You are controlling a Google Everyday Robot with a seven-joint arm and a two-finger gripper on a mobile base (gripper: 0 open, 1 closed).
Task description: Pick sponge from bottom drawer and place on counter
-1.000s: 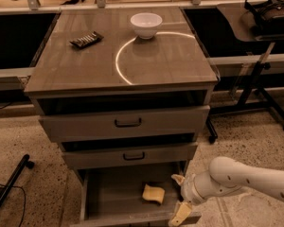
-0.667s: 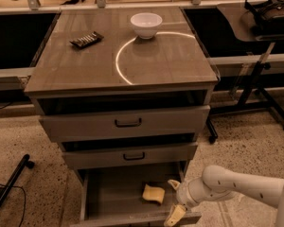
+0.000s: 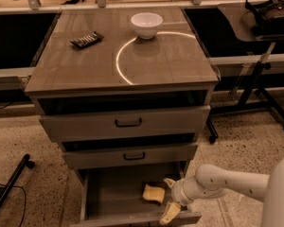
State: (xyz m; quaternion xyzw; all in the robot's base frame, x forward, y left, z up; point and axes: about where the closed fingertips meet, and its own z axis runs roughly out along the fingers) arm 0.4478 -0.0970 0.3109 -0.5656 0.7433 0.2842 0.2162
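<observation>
Claw [image 3: 169, 197] spread wide, seemingly empty, just beside sponge [image 3: 153, 193] in bottom drawer [image 3: 112, 193], near front panel.

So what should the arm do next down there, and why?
Probably ease the gripper a little to the left so its open jaws straddle the sponge, then close. The gripper hangs in the bottom drawer just right of the sponge, which lies on the drawer floor and is not yet gripped.
</observation>
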